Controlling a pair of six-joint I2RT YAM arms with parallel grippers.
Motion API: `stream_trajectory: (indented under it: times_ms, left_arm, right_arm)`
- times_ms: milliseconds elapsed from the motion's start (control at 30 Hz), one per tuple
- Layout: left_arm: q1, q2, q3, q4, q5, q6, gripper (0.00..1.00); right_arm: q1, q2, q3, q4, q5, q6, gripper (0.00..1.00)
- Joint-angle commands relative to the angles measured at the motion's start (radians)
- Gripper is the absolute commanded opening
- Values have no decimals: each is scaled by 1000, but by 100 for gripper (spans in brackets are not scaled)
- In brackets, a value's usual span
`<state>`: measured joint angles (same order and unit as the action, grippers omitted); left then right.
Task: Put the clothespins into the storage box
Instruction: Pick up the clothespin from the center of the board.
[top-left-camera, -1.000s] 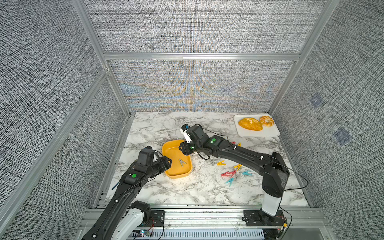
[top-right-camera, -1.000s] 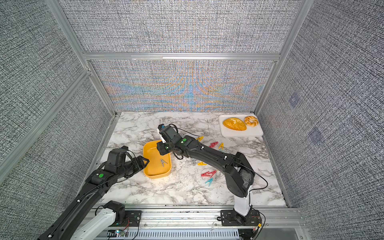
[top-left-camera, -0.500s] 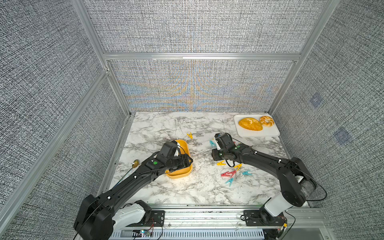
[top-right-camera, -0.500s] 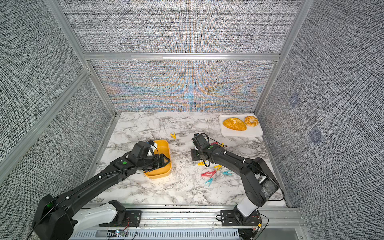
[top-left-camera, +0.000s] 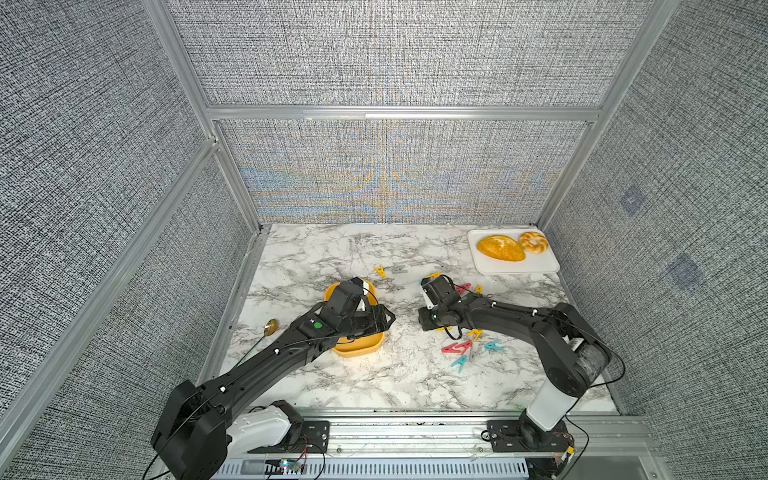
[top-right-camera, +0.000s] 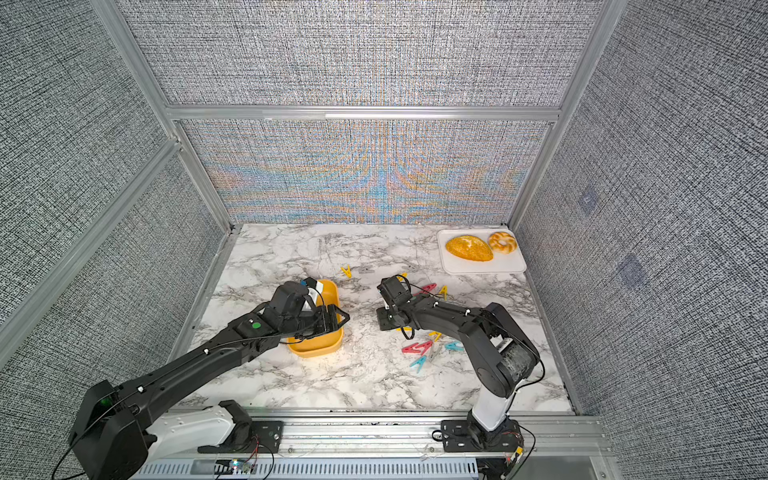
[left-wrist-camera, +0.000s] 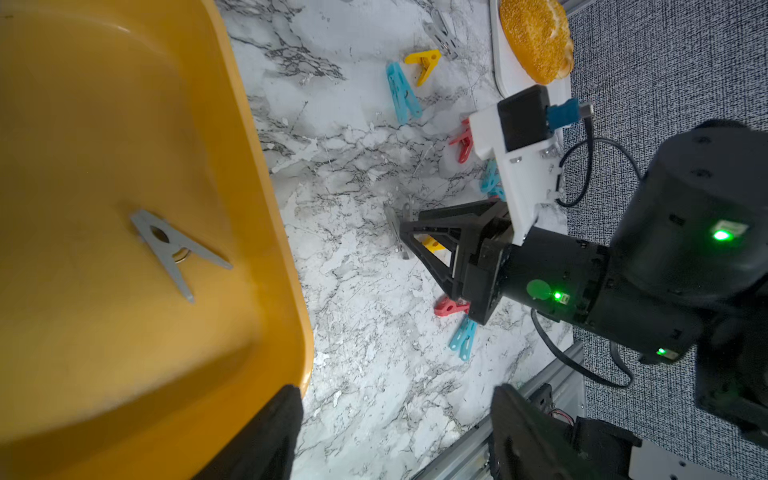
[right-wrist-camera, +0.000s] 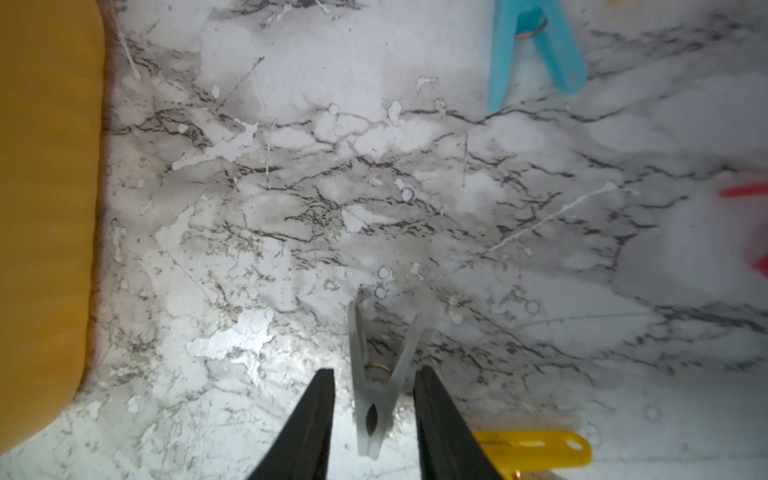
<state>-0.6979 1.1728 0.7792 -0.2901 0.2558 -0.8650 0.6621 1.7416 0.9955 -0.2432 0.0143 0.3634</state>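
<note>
In the right wrist view, a grey clothespin (right-wrist-camera: 376, 386) lies flat on the marble worktop (right-wrist-camera: 415, 208) directly between the jaws of the right gripper (right-wrist-camera: 374, 419). The jaws stand spread on either side of it, a sliver of gap showing at each flank, so nothing is pinched yet. Its long axis runs roughly along the jaws' reach, with its splayed legs pointing away from the wrist, so squeezing across its narrow width looks like the natural next move. A yellow clothespin (right-wrist-camera: 536, 451) lies just beside one jaw. Farther off sits the storage box (left-wrist-camera: 257, 174), one grey clothespin (left-wrist-camera: 174, 249) already inside. The left gripper (top-left-camera: 376, 322) hangs over the box with its jaws spread and empty, so the right arm is the nearer one.
</note>
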Motion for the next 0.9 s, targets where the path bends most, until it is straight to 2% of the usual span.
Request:
stream_trajectory:
  times_ms: [0, 267, 600, 733, 867]
  left_arm:
    - [0, -11, -9, -4, -21, -1, 77]
    - [0, -23, -18, -12, -27, 5, 78]
    - [0, -37, -27, -18, -44, 1, 78]
    - [3, -82, -21, -89, -116, 6, 78]
    - [18, -178, -28, -151, -212, 17, 82]
  right_arm:
    - [16, 20, 13, 1, 21, -1, 37]
    - [25, 35, -3, -3, 53, 11, 36]
    - [50, 60, 19, -14, 73, 11, 16]
    - [54, 31, 41, -26, 76, 16, 11]
    - [68, -25, 110, -62, 63, 16, 12]
